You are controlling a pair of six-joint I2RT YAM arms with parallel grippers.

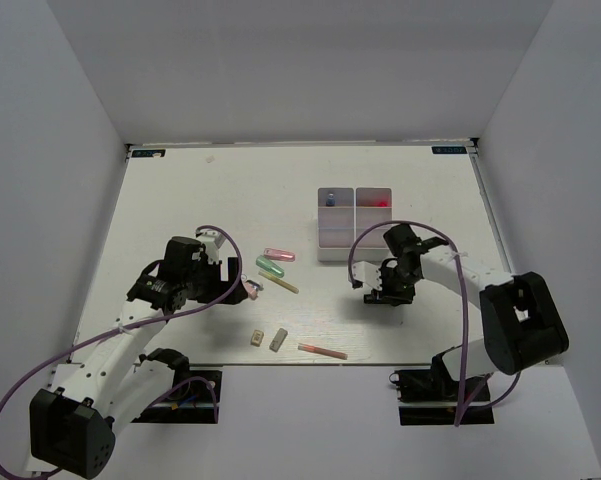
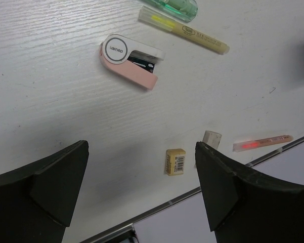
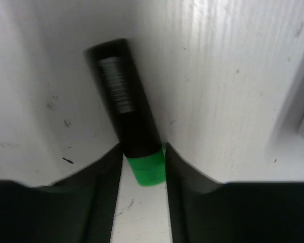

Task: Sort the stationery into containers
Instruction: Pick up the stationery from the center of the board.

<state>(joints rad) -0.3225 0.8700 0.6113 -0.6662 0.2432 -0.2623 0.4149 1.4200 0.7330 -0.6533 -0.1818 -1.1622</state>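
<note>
**Stationery (image 1: 270, 266) mostly loose on the table, one highlighter in the right jaws**

White walls (image 1: 300, 70) close in a white table (image 1: 180, 200) on three sides. The containers (image 1: 336, 242) stand right of centre on it. One far compartment holds a bluish item (image 1: 330, 199) and the one beside it a red item (image 1: 382, 201), both too small to identify.

The right gripper (image 3: 144, 152) is low over the table, just in front of the containers. Its jaws are drawn in against both sides of a black highlighter (image 3: 126, 101) at its green-capped end. The highlighter lies flat on the surface.

The left gripper (image 2: 141, 192) hangs over the table's near left with its fingers spread wide, holding nothing and touching nothing.

Ahead of it lies a pink-and-white stapler (image 2: 129, 61). Beyond that are a yellow pen (image 2: 184, 31), a green marker (image 2: 172, 6) and a pink marker (image 1: 280, 254), close together. Near the front edge a pink pen (image 2: 263, 143) lies beside a grey eraser (image 2: 211, 137) and a beige eraser (image 2: 175, 161) with a barcode label.
</note>
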